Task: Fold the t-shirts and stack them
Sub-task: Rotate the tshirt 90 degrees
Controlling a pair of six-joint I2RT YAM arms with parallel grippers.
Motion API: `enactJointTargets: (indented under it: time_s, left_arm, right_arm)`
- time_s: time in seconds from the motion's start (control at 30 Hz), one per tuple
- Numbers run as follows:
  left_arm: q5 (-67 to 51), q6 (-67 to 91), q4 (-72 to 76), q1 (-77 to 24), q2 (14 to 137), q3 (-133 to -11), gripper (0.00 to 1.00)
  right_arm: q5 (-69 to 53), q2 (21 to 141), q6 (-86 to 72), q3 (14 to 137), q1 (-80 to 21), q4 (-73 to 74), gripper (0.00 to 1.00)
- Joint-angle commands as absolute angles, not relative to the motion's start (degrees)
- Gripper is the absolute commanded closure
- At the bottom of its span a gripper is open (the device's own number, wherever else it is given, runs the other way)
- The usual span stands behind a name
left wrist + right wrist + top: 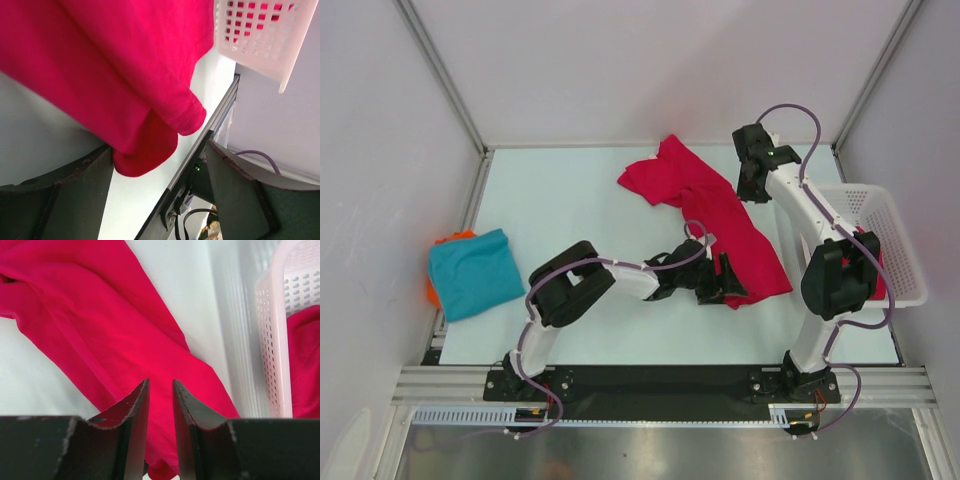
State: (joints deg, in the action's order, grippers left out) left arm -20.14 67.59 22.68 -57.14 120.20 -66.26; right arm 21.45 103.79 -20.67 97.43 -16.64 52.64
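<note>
On the table (580,200), sprawled crimson t-shirt (720,215), left gripper (725,283) spread at hem

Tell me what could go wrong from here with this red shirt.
1. The left gripper is open at the red shirt's doubled-over near corner. Closing there might pinch two layers, so the fold could come out crooked.
2. The right gripper hangs above the shirt with its fingers almost together. Lowered like that, it would likely push cloth rather than grip it.
3. The basket stands close beside the shirt, and a wide pull might bump it.
</note>
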Motion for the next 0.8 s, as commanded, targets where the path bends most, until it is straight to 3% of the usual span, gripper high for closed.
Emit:
enactJointTargets:
  time_s: [0.0,0.3,0.4,0.43,0.53,0.77]
  left_arm:
    - [-20.21,68.64,19.6,-59.06,123.04,-70.66,0.21]
    - [-19.87,68.39,17.5,-59.94,124.11,-73.92,0.25]
    - [-19.51,67.94,17.31,-60.12,123.84,-73.92,0.45]
    - [-19.51,67.94,17.4,-60.12,123.92,-73.92,0.63]
    - [-18.9,68.03,17.23,-60.2,124.62,-74.18,1.0]
    - [-19.68,66.53,14.06,-60.03,126.74,-76.99,1.0]
  right_arm:
    - [22.67,100.46,-19.51,96.95,-16.52,53.53,0.7]
    - [22.68,98.0,-18.9,95.54,-16.0,53.7,0.7]
    - [22.41,97.65,-19.07,94.84,-16.08,53.7,0.71]
    - [22.41,97.56,-19.07,94.31,-15.91,53.7,0.7]
    - [22.41,96.77,-18.81,93.52,-15.91,53.79,0.71]
    - [22.41,94.22,-18.9,91.15,-15.29,53.79,0.71]
